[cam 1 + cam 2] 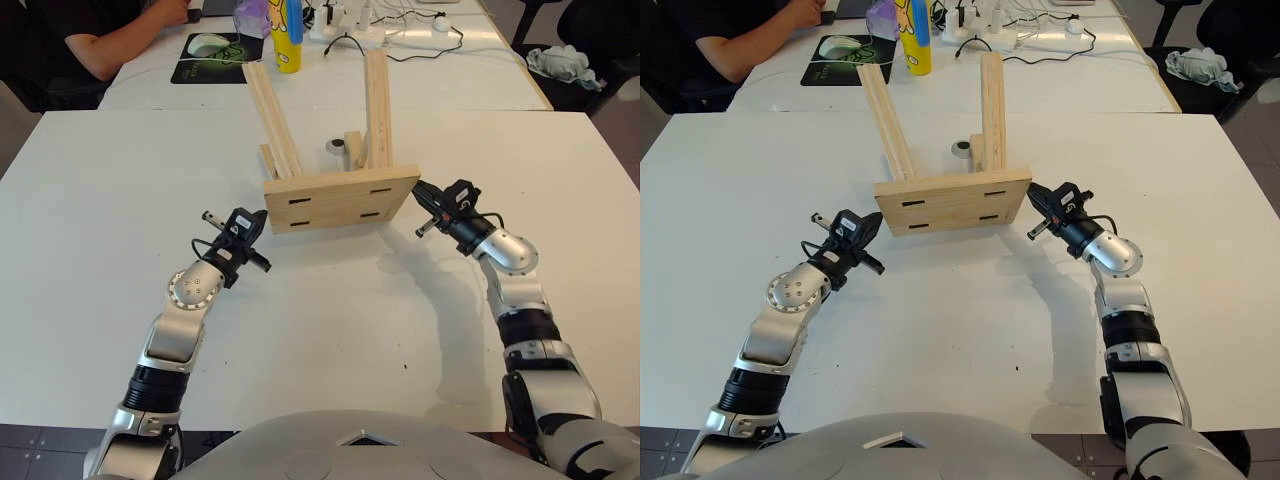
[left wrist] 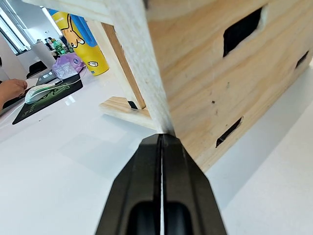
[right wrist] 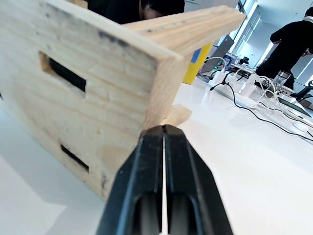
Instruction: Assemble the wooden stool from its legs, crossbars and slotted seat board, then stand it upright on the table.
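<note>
Assembled stool on its side; left gripper and right gripper, both closed empty, touch slotted seat board ends; next move probably tipping it upright.

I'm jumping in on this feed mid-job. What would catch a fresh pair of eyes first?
The wooden stool lies on its side in the middle of the table, not upright. Its slotted seat board faces the robot. The left gripper and right gripper, both with fingers shut, sit at the board's left and right edges, flanking it.
</note>
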You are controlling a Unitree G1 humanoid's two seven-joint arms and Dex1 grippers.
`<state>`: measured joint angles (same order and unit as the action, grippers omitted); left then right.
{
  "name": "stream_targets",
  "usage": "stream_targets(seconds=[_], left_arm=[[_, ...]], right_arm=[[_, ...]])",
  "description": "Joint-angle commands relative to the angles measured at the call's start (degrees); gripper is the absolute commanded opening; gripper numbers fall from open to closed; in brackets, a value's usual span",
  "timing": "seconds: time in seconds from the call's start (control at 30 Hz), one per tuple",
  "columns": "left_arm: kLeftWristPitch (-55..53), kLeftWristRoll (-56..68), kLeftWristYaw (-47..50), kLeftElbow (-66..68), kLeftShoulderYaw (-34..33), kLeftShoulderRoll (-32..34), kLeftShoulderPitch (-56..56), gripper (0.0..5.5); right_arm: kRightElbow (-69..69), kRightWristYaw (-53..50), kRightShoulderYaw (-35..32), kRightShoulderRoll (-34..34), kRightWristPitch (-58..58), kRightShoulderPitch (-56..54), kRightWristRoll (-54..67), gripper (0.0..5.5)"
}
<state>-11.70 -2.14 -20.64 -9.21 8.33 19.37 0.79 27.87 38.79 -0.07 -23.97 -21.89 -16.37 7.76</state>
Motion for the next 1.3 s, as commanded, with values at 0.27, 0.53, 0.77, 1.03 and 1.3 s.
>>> stream_targets(seconds=[0.27, 0.53, 0.77, 1.03, 1.3], left_arm=[[-4.1, 9.8, -8.1, -22.1, 0.8, 7.3, -22.7, 0.00], [-5.4, 14.1, -3.5, -25.7, -6.0, 6.6, -28.2, 0.00], [4.7, 10.2, 1.8, -23.1, -9.9, 2.0, -29.3, 0.00], [2.7, 2.3, 3.4, -12.1, -5.7, 1.9, -25.3, 0.00], [2.2, -2.9, 5.3, -5.1, -2.3, 0.2, -22.0, 0.00]], right_arm=[[-47.3, -3.6, 7.8, -2.7, 20.6, 34.8, 2.9, 0.04], [-55.2, -9.1, 5.9, -2.9, 26.5, 43.7, 2.5, 0.04], [-48.3, -17.5, -0.3, 1.4, 23.9, 42.5, -0.3, 0.04], [-43.3, -21.5, 4.0, 6.7, 25.1, 40.3, -4.0, 0.04], [-36.8, -26.0, 7.0, 11.8, 28.2, 37.1, -7.6, 0.04]])
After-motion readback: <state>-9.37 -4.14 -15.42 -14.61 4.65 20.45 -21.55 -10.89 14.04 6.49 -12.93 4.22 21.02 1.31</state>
